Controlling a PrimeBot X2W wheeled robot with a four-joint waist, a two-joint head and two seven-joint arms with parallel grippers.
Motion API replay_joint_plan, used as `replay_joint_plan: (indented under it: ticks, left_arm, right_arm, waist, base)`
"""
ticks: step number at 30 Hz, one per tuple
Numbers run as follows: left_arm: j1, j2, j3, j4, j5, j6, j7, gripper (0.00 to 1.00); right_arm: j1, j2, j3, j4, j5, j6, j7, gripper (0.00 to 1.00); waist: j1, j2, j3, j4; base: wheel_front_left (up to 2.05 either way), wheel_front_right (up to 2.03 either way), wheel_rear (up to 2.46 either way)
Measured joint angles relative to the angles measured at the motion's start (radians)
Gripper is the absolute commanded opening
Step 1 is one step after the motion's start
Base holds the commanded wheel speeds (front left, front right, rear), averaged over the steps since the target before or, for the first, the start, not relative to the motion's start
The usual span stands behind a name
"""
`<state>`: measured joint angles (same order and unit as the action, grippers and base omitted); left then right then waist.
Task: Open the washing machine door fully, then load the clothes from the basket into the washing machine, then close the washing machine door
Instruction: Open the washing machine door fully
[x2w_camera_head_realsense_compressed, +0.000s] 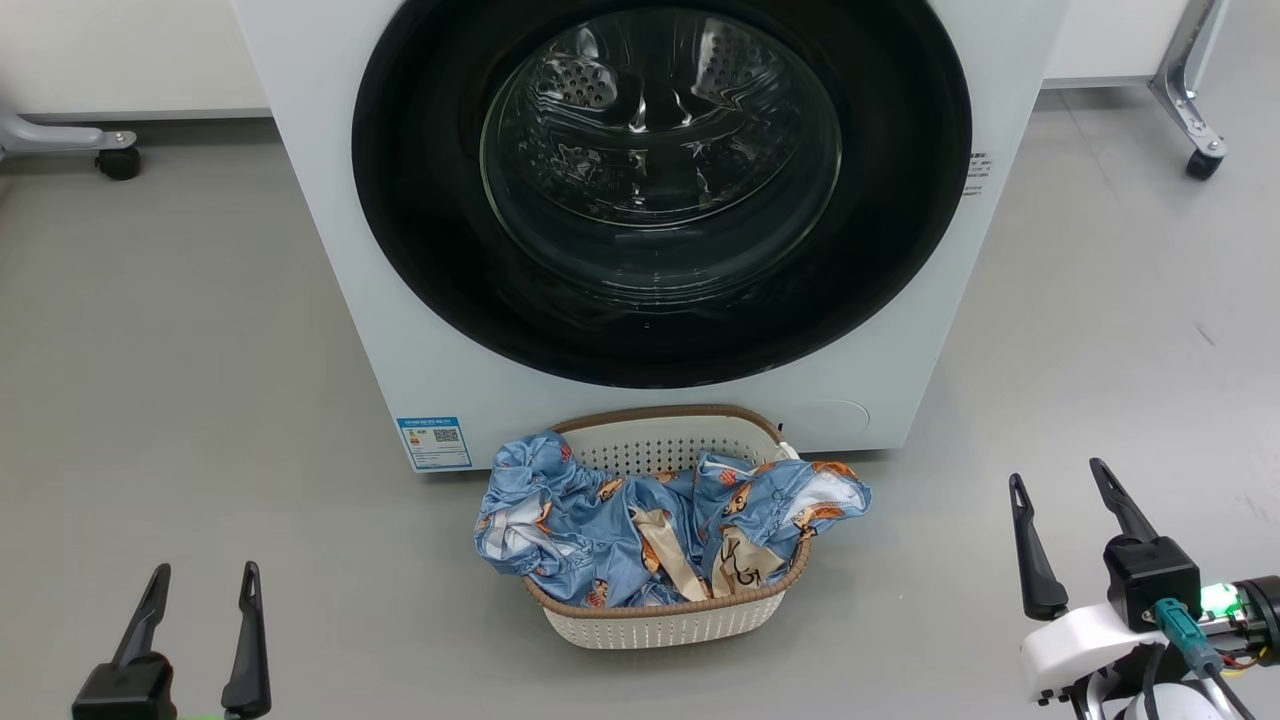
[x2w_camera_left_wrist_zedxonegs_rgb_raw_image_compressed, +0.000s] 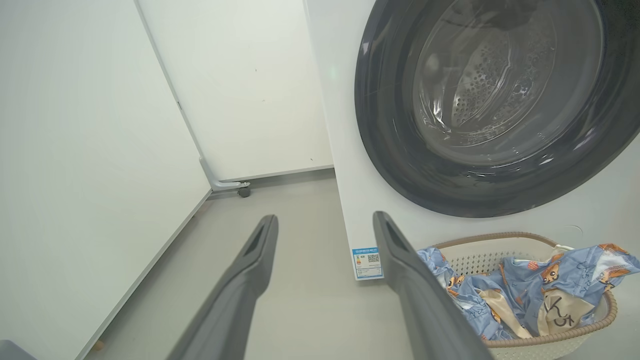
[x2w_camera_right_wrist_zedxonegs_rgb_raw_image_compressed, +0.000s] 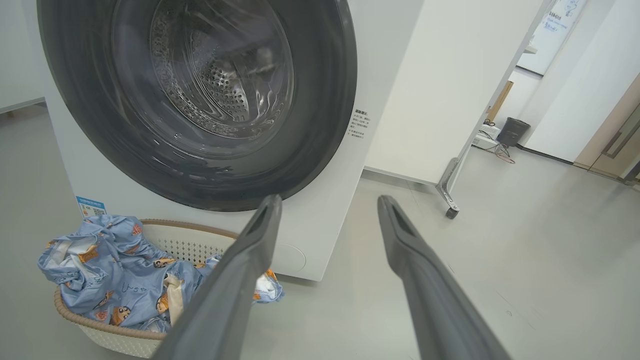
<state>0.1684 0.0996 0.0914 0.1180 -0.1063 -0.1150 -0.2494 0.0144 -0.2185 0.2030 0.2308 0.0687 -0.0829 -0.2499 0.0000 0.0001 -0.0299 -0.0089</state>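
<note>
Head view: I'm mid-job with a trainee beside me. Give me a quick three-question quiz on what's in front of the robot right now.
1. True or false: the washing machine door is shut.
2. Fill in: the left gripper and the right gripper both stand ____ and hold nothing.
3. Where do the clothes lie?
A. hanging from the left gripper
B. in the basket, spilling over its rim
C. draped over the washing machine door

Key: 1 true; 2 open; 3 B.
</note>
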Motion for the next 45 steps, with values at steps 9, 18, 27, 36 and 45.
replay_joint_plan:
  ticks: [9,18,27,36,45]
  left_arm:
    - [0.000,-0.010,0.004,0.005,0.000,0.000,0.000,1.00]
    - [0.006,-0.015,0.005,0.009,0.000,-0.004,0.000,1.00]
    - [0.006,-0.016,0.014,0.007,0.000,-0.008,0.000,1.00]
    - [0.006,-0.018,0.022,0.004,0.000,-0.008,0.000,1.00]
    - [0.005,-0.025,0.039,-0.003,-0.010,-0.009,0.000,1.00]
  right_arm:
    - [0.015,0.001,-0.002,-0.002,0.000,0.000,0.000,1.00]
    - [0.015,0.014,-0.002,-0.004,0.000,0.003,0.000,1.00]
    - [0.016,0.022,-0.002,-0.005,-0.002,0.012,0.000,1.00]
    - [0.016,0.029,-0.004,-0.007,-0.004,0.020,0.000,1.00]
    - [0.016,0.030,-0.009,-0.007,-0.008,0.021,0.000,1.00]
  waist:
    - [0.0000,0.0000,-0.001,-0.002]
    - [0.0000,0.0000,-0.002,-0.001]
    - [0.0000,0.0000,0.001,-0.002]
    - [0.0000,0.0000,0.005,-0.004]
    - [0.0000,0.0000,0.011,-0.004]
  base:
    - [0.01,0.01,-0.03]
    - [0.17,0.17,-0.35]
    - [0.38,0.38,-0.76]
    - [0.60,0.60,-1.19]
    - [0.71,0.71,-1.42]
